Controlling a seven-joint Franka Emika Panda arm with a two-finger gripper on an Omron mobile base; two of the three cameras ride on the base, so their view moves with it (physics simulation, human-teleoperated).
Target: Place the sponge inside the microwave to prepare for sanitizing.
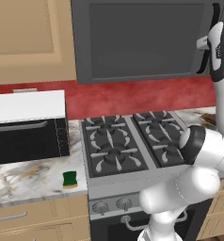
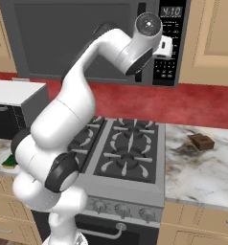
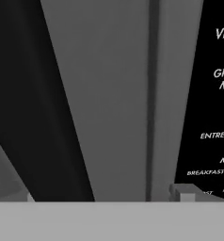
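Green-topped sponge (image 1: 70, 179) lying on the marble surface (image 1: 24, 176) left of the stove (image 1: 116, 143); my claw (image 3: 107, 196) spread wide, empty, at the shut microwave (image 1: 142, 40) door's handle (image 3: 36, 108).

The sponge (image 1: 70, 179) is green over yellow (counter (image 1: 34, 176) marbled white), microwave (image 1: 142, 40) dark grey, backsplash (image 1: 132, 100) red.

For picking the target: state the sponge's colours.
The sponge has a green top over a yellow base, clearest in the left base view.
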